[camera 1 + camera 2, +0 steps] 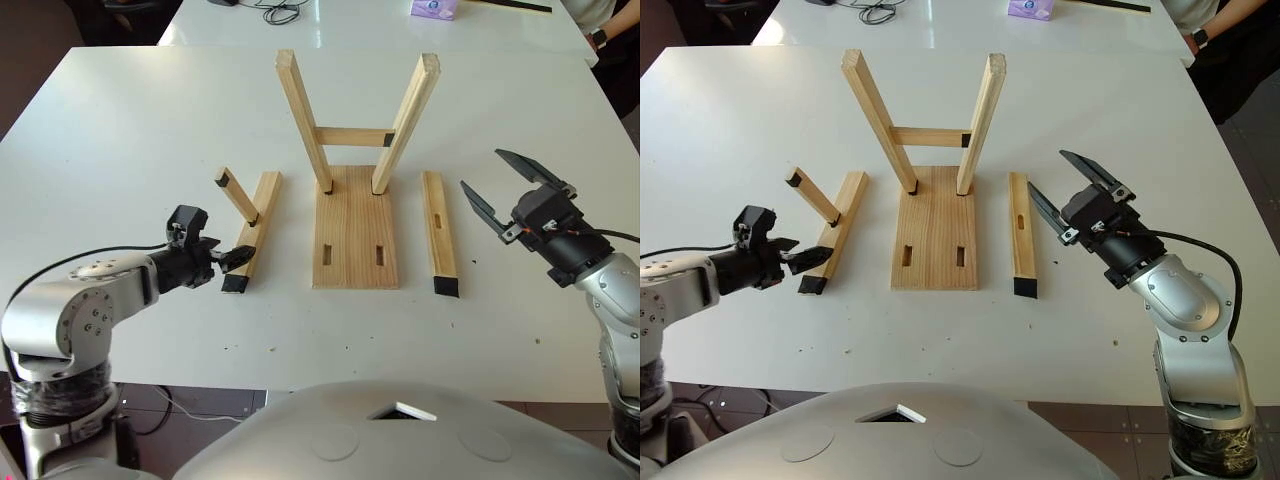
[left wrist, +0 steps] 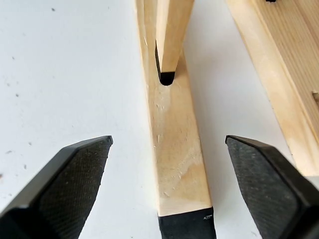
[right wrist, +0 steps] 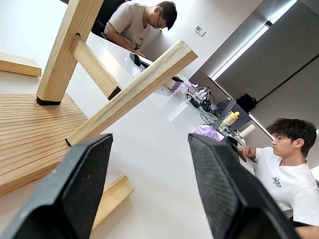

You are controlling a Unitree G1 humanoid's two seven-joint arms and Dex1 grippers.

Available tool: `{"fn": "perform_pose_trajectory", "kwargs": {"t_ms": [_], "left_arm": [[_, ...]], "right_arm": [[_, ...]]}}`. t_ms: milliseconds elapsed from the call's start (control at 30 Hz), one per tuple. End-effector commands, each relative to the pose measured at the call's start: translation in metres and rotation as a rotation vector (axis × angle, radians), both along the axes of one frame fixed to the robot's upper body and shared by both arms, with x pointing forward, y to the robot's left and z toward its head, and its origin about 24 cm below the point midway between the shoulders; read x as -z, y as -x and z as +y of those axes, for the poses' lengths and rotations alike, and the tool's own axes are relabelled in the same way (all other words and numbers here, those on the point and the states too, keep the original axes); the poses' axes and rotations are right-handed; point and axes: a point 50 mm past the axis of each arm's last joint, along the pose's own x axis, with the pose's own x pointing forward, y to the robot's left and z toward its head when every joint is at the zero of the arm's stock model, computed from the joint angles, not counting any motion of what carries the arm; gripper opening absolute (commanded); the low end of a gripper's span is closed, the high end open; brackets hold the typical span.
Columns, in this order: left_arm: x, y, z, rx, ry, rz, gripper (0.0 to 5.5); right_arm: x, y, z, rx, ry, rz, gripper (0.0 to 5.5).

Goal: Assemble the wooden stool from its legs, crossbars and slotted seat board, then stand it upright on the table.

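The slotted seat board lies flat mid-table. Two legs stand in its far slots, tilted outward and joined by a crossbar. Two near slots are bare. Left of the board lies a leg with a short crossbar sticking up from it. My left gripper is open, its fingers either side of that leg's black-capped near end. A loose slotted leg lies right of the board. My right gripper hangs open just right of it, holding nothing.
The white table has free room on its far left and far right. A second table behind it carries cables and a purple box. The near edge runs close under both arms.
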Motion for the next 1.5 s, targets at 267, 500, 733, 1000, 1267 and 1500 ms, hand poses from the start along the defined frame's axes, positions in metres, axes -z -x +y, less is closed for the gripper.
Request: {"fn": "perform_pose_trajectory", "kwargs": {"t_ms": [267, 500, 733, 1000, 1267, 1500], "left_arm": [[0.023, -0.006, -0.006, -0.095, -0.043, 0.027, 4.22], [0.043, 0.006, -0.009, -0.019, -0.024, 0.085, 3.98], [0.048, -0.001, -0.003, -0.040, -0.001, 0.076, 3.07], [0.041, -0.014, 0.000, -0.034, -0.002, 0.040, 2.04], [-0.004, -0.075, 0.024, -0.189, 0.001, -0.193, 2.04], [-0.096, -0.134, 0.070, -0.293, -0.058, -0.567, 2.02]], "right_arm": [[-0.005, -0.006, -0.001, -0.020, 0.014, -0.013, 2.81], [-0.006, -0.008, 0.000, -0.032, 0.016, -0.013, 2.81], [-0.005, -0.008, 0.001, -0.032, 0.015, -0.014, 2.81], [-0.005, -0.008, 0.002, -0.024, 0.005, -0.024, 2.81], [-0.008, -0.009, 0.002, -0.010, -0.003, -0.045, 2.81], [-0.017, -0.017, -0.008, 0.012, -0.074, -0.054, 2.81]]}}
